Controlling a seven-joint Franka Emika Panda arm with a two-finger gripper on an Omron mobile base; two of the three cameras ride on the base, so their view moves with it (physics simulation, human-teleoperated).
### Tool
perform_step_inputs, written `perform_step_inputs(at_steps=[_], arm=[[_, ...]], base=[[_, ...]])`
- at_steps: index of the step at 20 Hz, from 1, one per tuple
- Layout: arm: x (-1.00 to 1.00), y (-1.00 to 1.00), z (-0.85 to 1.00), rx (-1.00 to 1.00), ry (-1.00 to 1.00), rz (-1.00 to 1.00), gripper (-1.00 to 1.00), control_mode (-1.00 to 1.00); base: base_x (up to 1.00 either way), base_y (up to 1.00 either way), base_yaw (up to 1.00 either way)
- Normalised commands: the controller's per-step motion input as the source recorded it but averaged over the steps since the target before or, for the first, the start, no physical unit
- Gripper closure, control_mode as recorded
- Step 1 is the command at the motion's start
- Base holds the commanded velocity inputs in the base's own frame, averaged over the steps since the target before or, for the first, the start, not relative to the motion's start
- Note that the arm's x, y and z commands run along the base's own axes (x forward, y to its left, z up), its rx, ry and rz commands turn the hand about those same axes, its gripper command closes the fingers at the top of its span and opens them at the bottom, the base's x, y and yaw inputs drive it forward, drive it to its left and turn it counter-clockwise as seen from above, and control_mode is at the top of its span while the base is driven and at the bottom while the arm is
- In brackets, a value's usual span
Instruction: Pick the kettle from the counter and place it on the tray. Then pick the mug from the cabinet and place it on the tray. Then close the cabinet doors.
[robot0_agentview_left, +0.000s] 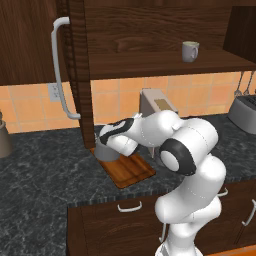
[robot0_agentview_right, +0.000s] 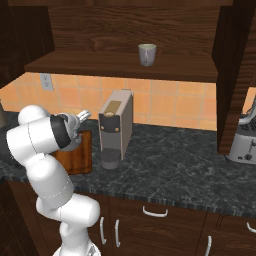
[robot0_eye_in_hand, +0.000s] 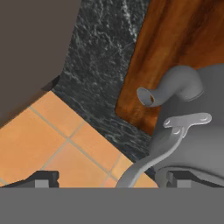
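The grey kettle (robot0_eye_in_hand: 192, 122) stands on the reddish-brown tray (robot0_eye_in_hand: 175, 48), its spout over the board. My gripper (robot0_eye_in_hand: 113, 179) is open just above it. The thin wire handle arches up between the two wide-apart fingertips and touches neither. In the left base view the hand hides most of the kettle (robot0_agentview_left: 106, 151) at the tray's (robot0_agentview_left: 131, 172) far corner. The off-white mug (robot0_agentview_left: 190, 51) stands on the shelf inside the open cabinet (robot0_agentview_left: 150, 30). Both cabinet doors (robot0_agentview_left: 75, 65) stand open. The tray rests on the dark counter (robot0_agentview_left: 45, 170).
A beige coffee machine (robot0_agentview_right: 115, 127) stands right of the tray (robot0_agentview_right: 77, 152). A toaster (robot0_agentview_left: 245, 112) sits at the far right. The open left door with its grey bar handle (robot0_agentview_left: 59, 70) hangs close beside my hand. Orange tiles back the counter.
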Motion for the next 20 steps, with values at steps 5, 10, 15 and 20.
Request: perform_step_inputs(at_steps=[5,10,15,20], arm=[[0.00,0.20,0.19,0.11,0.14,0.00,-1.00,-1.00],[-0.01,0.29,0.29,0.07,0.04,0.00,-1.00,-1.00],[-0.12,0.16,0.36,0.00,0.01,0.00,-1.00,-1.00],[-0.18,0.03,0.48,0.00,0.05,0.00,-1.00,-1.00]], base=[[0.00,0.00,0.00],[0.00,0.00,0.00],[0.00,0.00,0.00],[0.00,0.00,0.00]])
